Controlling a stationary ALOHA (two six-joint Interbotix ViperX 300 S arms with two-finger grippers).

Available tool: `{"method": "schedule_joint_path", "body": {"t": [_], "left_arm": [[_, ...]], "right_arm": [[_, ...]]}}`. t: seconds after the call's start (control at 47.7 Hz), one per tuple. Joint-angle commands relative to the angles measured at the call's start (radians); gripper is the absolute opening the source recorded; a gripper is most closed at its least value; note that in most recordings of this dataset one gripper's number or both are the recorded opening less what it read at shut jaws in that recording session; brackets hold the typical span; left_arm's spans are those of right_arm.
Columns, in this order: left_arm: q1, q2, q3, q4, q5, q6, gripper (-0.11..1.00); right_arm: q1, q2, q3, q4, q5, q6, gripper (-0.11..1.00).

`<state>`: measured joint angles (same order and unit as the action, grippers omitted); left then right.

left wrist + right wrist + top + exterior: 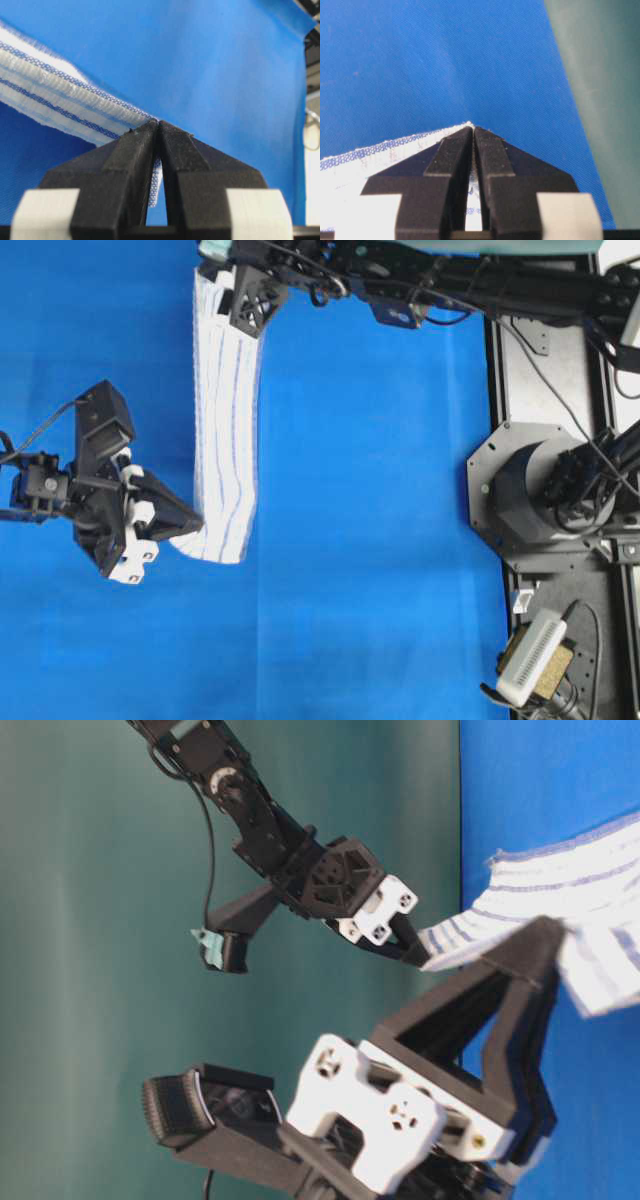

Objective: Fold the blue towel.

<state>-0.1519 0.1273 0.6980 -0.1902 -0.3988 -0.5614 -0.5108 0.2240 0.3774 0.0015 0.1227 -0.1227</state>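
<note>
Your white cloth towel with thin blue stripes (225, 430) hangs as a long narrow folded band over the bright-blue table covering (380, 520), running from the far edge of the tabletop toward the left-hand side. Your left gripper (190, 528) is clamped on the band's near end; in its wrist view the black fingers (135, 165) pinch the hem tight. Your right gripper (222, 285) is closed on the far corner, at the tabletop's far edge. The middle seems to sag slightly, though the overhead angle makes that uncertain.
</note>
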Motion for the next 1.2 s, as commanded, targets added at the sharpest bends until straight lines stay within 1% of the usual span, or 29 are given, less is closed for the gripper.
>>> {"method": "schedule_joint_path", "body": {"t": [0.0, 0.147, 0.294, 0.357, 0.44, 0.461, 0.503, 0.587, 0.608, 0.65, 0.692, 0.734, 0.755, 0.923, 1.007, 1.091, 1.174], "left_arm": [[0.0, -0.021, -0.002, -0.002, -0.005, 0.002, 0.03], [0.012, 0.0, 0.009, -0.003, -0.003, 0.0, 0.04], [0.017, 0.028, 0.009, -0.008, 0.003, 0.0, 0.11], [0.021, 0.035, 0.009, -0.015, 0.009, 0.0, 0.16], [0.023, 0.038, 0.006, -0.021, 0.018, 0.0, 0.29], [0.025, 0.038, 0.006, -0.021, 0.021, 0.0, 0.33], [0.025, 0.037, 0.005, -0.021, 0.026, -0.002, 0.43], [0.023, 0.031, 0.005, -0.021, 0.038, -0.011, 0.67], [0.021, 0.028, 0.006, -0.021, 0.044, -0.014, 0.73], [0.021, 0.014, 0.009, -0.021, 0.061, -0.015, 0.81], [0.021, -0.008, 0.014, -0.021, 0.092, -0.017, 0.85], [0.021, -0.031, 0.02, -0.021, 0.12, -0.015, 0.85], [0.021, -0.041, 0.025, -0.021, 0.133, -0.014, 0.85], [0.021, -0.144, 0.064, -0.014, 0.206, -0.005, 0.83], [0.031, -0.196, 0.087, -0.008, 0.221, 0.009, 0.83], [0.043, -0.239, 0.103, -0.006, 0.227, 0.038, 0.83], [0.064, -0.278, 0.112, -0.002, 0.236, 0.089, 0.83]], "right_arm": [[0.003, 0.0, -0.028, -0.003, -0.005, 0.002, 0.14], [0.012, 0.018, -0.025, -0.002, -0.008, 0.005, 0.14], [0.02, 0.037, -0.026, -0.002, -0.014, 0.005, 0.14], [0.021, 0.044, -0.029, -0.002, -0.018, 0.005, 0.14], [0.023, 0.052, -0.031, -0.002, -0.025, 0.005, 0.17], [0.023, 0.052, -0.032, -0.002, -0.025, 0.005, 0.19], [0.026, 0.052, -0.031, -0.003, -0.025, 0.003, 0.29], [0.031, 0.051, -0.032, -0.005, -0.026, -0.002, 0.53], [0.032, 0.051, -0.032, -0.005, -0.026, -0.002, 0.61], [0.035, 0.048, -0.031, -0.008, -0.026, -0.002, 0.73], [0.035, 0.041, -0.029, -0.011, -0.025, -0.003, 0.84], [0.037, 0.031, -0.028, -0.015, -0.021, -0.003, 0.92], [0.037, 0.025, -0.026, -0.017, -0.021, -0.003, 0.94], [0.037, -0.052, 0.0, -0.018, -0.011, -0.002, 0.86], [0.04, -0.097, 0.026, -0.018, -0.011, 0.0, 0.87], [0.046, -0.147, 0.061, -0.018, -0.011, 0.006, 0.87], [0.058, -0.204, 0.106, -0.017, -0.012, 0.014, 0.86]]}}
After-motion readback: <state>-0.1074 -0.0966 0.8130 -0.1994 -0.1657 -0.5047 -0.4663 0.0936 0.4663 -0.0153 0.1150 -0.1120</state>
